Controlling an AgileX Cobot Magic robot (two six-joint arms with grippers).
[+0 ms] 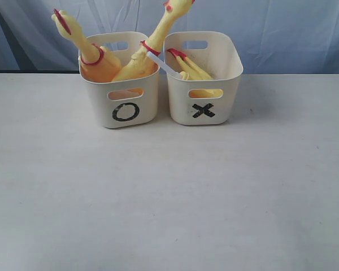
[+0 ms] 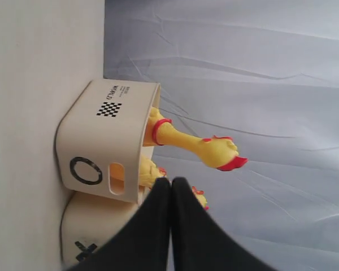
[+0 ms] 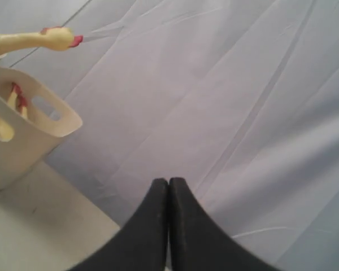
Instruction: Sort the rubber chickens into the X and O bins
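Two cream bins stand side by side at the back of the table, the O bin [image 1: 142, 110] on the left and the X bin [image 1: 178, 104] on the right. Two rubber chickens stick up out of the O bin, one [image 1: 82, 42] leaning left and the other [image 1: 158, 36] leaning right over the X bin. A third chicken [image 1: 193, 70] lies inside the X bin, red feet up. Neither gripper shows in the exterior view. My left gripper [image 2: 170, 182] is shut and empty, off to the side of the O bin [image 2: 101, 135]. My right gripper [image 3: 168, 183] is shut and empty, away from the X bin [image 3: 31, 138].
A wrinkled blue-grey cloth backdrop [image 1: 282, 28] hangs just behind the bins. The pale tabletop [image 1: 169, 192] stretches from the bins to the front edge. A white strip [image 1: 163, 64] lies across the rims between the two bins.
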